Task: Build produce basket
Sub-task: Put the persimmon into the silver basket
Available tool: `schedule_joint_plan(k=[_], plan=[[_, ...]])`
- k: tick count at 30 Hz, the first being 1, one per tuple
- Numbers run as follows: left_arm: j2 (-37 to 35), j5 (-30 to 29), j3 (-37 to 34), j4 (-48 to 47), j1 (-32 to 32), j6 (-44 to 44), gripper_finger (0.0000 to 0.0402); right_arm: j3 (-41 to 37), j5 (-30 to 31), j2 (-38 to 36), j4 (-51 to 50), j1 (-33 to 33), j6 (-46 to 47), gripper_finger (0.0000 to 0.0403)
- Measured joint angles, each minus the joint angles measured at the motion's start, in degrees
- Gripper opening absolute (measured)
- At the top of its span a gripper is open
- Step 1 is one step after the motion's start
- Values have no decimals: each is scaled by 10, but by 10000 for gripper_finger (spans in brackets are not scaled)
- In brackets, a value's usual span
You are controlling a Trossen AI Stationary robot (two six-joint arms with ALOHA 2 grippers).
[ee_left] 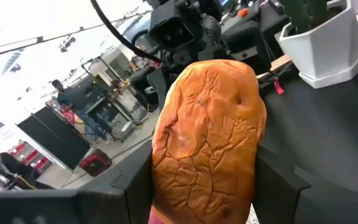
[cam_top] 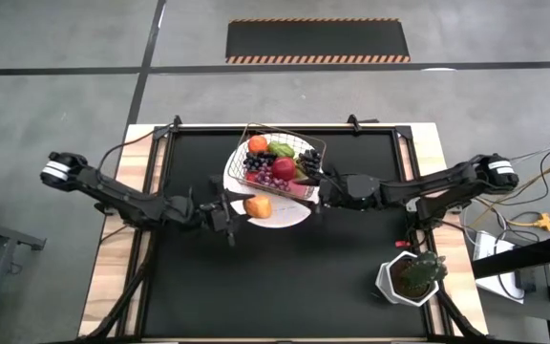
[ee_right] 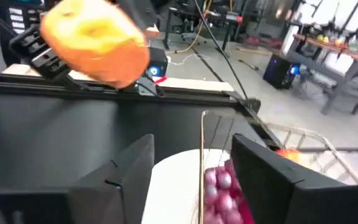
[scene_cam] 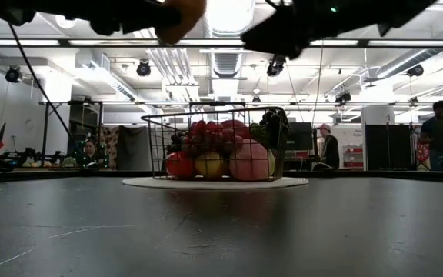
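Above the near-left edge of the white plate (cam_top: 280, 216), the left claw (cam_top: 242, 207) is closed on a yellow-orange mango (cam_top: 258, 206), holding it clear of the worktop (cam_top: 285, 277). On the plate sits the wire basket (cam_top: 318, 151), filled with produce (cam_top: 277, 164): red and orange fruit, green pieces, purple grapes. The right claw (cam_top: 320, 187) hovers at the basket's right side, its fingers apart above the basket's thin wire rim, gripping nothing. A white potted plant (cam_top: 411, 277) stands near-right on the worktop.
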Motion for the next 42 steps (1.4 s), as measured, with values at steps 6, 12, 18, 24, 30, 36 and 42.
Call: schedule_joint_plan(k=[6, 12, 18, 24, 30, 36, 42], plan=[[-50, 2, -23, 0, 0, 1, 186, 68, -7, 44, -22, 1, -29, 260], [-63, 10, -35, 2, -1, -3, 186, 118, -26, 71, -49, 0, -51, 313], [-52, 18, -35, 3, 0, -4, 186, 153, -96, 96, -58, 1, -72, 335], [-29, 27, -34, 48, 0, -5, 188, 183, -141, 122, -54, 0, -96, 328], [-9, 25, -34, 81, 2, -4, 198, 216, -165, 147, -52, 0, -114, 316], [4, 25, -29, 85, 4, -3, 200, 245, -172, 172, -56, 0, -123, 297], [5, 16, -29, 89, 3, -24, 217, 248, -173, 174, -57, 0, -125, 234]])
